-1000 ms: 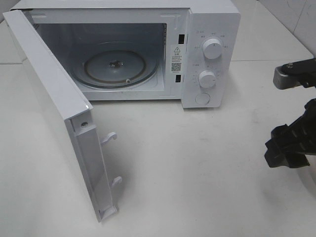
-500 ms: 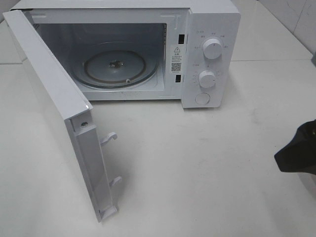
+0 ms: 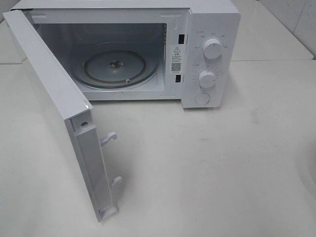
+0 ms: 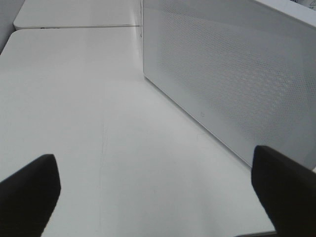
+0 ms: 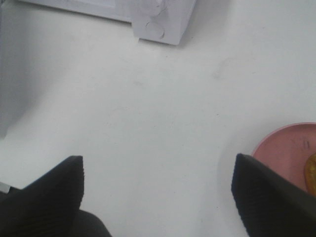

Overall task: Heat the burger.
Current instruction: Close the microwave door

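Both sets of jaws stand wide apart with nothing between them: the left gripper shows two black fingers over bare white tabletop, and the right gripper shows two ribbed black pads spread just as far. Neither gripper shows in the high view.

By count: one microwave, one door swung fully open, one glass turntable inside the cavity, two round dials stacked on the control panel with one round button beneath them, and two white latch hooks on the door's free edge. One pink plate lies on the tabletop, seen from the right wrist only.

The burger is hardly visible: just a sliver of glossy orange-brown on the pink plate, cut off by the picture's edge and partly behind a pad. The plate itself is cut off too. In the high view a pale curve at about 3 o'clock, right at the frame's edge, may be its rim, though I cannot be sure. The microwave's far corners are cut off at 12 o'clock. The panel's small printing and the sticker beside the cavity are too fine to read.

The tabletop is plain white, faintly scuffed, with a seam running behind the microwave. From the left wrist the door's perforated mesh panel stands close by.
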Tool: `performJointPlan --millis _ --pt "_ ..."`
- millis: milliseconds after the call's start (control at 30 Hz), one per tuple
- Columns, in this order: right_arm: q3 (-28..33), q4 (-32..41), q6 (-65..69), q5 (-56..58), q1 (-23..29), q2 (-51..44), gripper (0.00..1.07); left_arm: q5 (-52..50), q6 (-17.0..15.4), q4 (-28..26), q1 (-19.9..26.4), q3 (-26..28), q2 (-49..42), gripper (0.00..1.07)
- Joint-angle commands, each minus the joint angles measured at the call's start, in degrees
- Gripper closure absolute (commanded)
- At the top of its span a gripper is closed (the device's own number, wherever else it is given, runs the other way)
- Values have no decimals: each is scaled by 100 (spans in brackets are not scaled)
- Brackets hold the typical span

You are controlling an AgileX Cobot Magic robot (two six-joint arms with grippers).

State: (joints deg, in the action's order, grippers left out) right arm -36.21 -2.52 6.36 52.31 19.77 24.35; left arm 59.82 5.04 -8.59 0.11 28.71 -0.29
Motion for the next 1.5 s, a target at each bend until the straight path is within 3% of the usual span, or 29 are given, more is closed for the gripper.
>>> performJointPlan --millis 33,233,400,567,767,1500 --pt "103 -172 223 115 -46 -350 29 -46 6 -6 29 -17 -115 5" --pt "493 -189 258 332 -218 -1031 31 -46 6 -6 29 -17 -115 5" --pt "590 -178 183 533 -922 -1725 31 -46 6 -6 29 -17 -115 5" --pt "728 -178 86 722 -1255 -2217 31 -46 6 -6 29 -17 -115 5" --pt "716 -126 6 716 -1312 -2613 31 -46 6 -6 29 -17 -115 5" --pt "716 -109 -23 710 -1312 -2607 31 -40 6 -6 29 -17 -115 5"
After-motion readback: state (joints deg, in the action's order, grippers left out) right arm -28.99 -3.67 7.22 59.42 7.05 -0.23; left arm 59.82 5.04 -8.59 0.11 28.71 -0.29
